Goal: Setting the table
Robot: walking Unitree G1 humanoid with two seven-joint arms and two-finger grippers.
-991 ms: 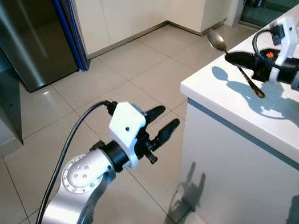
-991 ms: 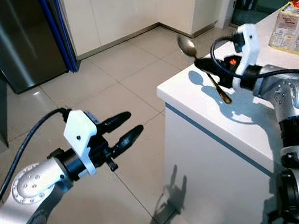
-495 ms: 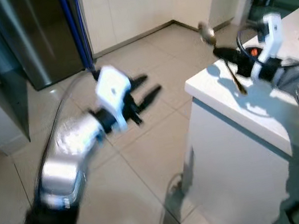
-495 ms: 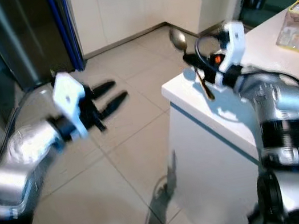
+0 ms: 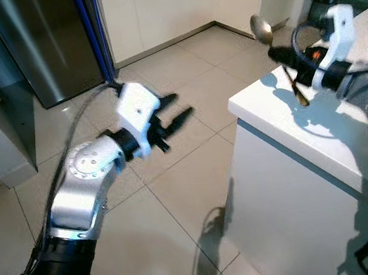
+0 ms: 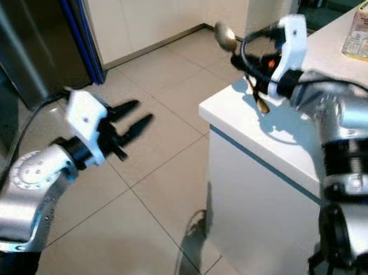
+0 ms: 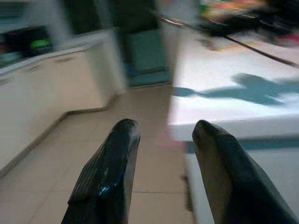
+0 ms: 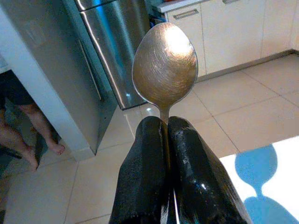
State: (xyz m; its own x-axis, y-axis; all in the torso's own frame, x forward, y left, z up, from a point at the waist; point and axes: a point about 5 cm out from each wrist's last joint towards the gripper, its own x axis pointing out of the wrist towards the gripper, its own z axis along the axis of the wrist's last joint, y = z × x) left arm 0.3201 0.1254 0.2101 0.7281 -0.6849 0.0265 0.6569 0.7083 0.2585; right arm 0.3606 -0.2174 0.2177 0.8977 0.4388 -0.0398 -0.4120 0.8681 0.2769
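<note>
The spoon [image 8: 164, 65] is pinched tight in the right pincer [image 5: 290, 62] above the white counter [image 5: 326, 134] corner, bowl up. Best lowered flat, well in from the edge. The left pincer [image 5: 173, 109] is held open over the floor.

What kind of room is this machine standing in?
Most likely a home kitchen: a stainless-steel fridge stands by cream cabinets on a tiled floor, beside a white counter. The right end effector holds a spoon above that counter.
</note>
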